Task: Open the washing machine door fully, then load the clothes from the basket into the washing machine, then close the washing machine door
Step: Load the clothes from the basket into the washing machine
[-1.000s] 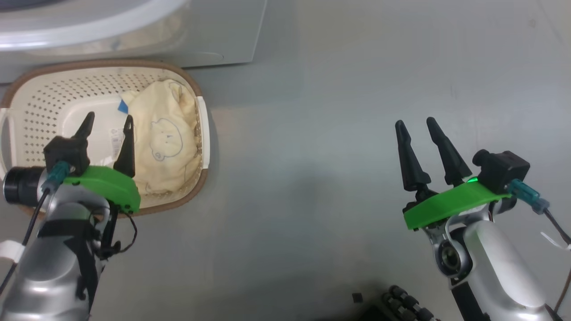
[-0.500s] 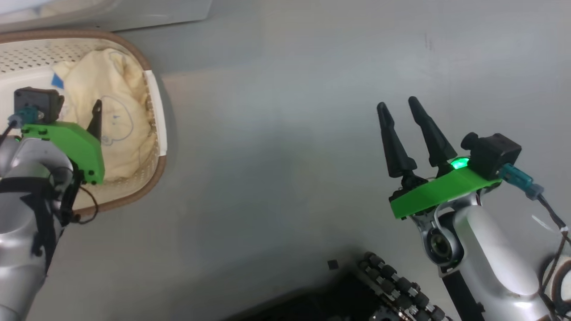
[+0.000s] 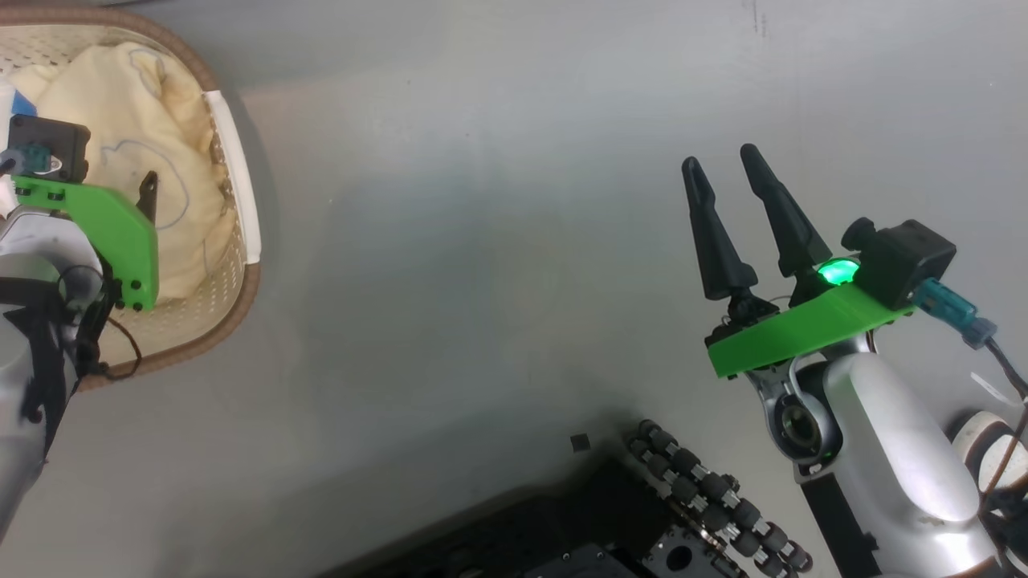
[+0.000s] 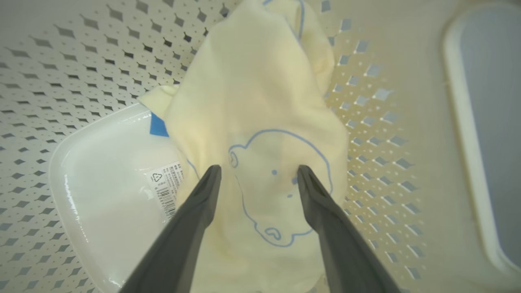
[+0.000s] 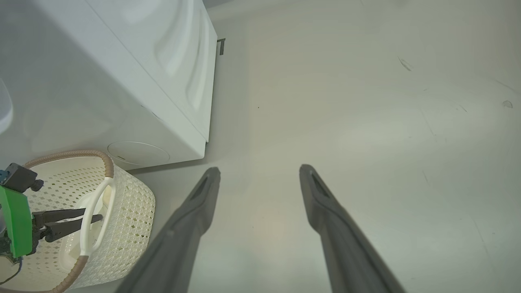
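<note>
- Cream plastic, perforated and brown-rimmed, is forming the basket [image 3: 241,297], which is sitting on the grey floor [image 3: 482,241] at the upper left of the head view, with one white side handle [image 3: 233,201] showing along its right edge.
- Inside it the clothes [image 4: 260,101] are lying bunched against the perforated wall: pale cream-yellow fabric with a thin blue bear outline [image 4: 281,187] facing up. In the left wrist view a bright blue patch [image 4: 158,126] is peeking out at the fabric's left edge.
- At the lower left of that view the basket's glossy bottom is showing beside the fabric, carrying a label sticker [image 4: 167,187] (its lower end is hiding behind a finger).
- The left gripper [image 4: 258,169] is reaching down into the basket with its fingers spread wide and gripping nothing. The two tips are straddling the bear drawing, and I cannot tell whether they are touching the cloth.
- The washing machine [image 5: 122,61] is standing at the upper left of the right wrist view, its white lower corner just behind the basket.
- At the bottom centre of the head view the robot's black base [image 3: 707,514] is showing a row of small rollers.
- The right gripper [image 3: 720,160] is hovering over the floor at the right of the head view, well apart from the basket. Its fingers are pointing up the frame, spread wide and holding nothing, and a green light [image 3: 835,271] is glowing on its green mount.
</note>
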Controlling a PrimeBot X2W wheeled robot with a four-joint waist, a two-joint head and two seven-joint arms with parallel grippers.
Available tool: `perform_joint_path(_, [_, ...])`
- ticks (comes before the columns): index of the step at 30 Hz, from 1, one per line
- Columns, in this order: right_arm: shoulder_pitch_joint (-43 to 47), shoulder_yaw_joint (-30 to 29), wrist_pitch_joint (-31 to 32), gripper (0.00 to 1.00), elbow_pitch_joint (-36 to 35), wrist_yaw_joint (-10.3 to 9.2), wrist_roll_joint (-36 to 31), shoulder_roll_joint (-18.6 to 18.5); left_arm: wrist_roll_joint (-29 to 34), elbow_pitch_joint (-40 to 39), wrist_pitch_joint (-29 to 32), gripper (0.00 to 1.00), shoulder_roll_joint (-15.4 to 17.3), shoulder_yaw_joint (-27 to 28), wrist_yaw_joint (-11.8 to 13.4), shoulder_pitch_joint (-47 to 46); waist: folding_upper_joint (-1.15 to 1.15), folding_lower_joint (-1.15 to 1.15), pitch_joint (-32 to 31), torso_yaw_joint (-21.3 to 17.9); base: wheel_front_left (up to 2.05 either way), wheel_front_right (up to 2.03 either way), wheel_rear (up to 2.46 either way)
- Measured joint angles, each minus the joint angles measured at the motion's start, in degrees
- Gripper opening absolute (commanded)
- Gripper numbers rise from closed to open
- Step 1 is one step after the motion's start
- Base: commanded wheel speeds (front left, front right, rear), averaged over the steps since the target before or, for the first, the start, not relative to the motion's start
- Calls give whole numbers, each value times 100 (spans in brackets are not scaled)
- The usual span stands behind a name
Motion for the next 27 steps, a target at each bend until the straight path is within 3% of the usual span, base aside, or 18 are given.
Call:
perform_joint_path(11, [266,-103,0,100,-268,0,-245,0,-657,454,94,100,-121,-879,0,-311,0,-1,127,68,0,0,0])
perform_joint_path(25, [638,-107,0,100,-778,0,-502,0,-1432,855,119,100,-480,-1292,0,-572,0,-1,168,131,0,0,0])
perform_joint_path(26, [660,-105,0,100,-790,0,-519,0,-1474,865,142,79,-495,-1327,0,-579,0,-1,169,135,0,0,0])
perform_joint_path(27, [673,-104,0,100,-799,0,-539,0,-1511,875,142,29,-506,-1362,0,-589,0,-1,170,139,0,0,0])
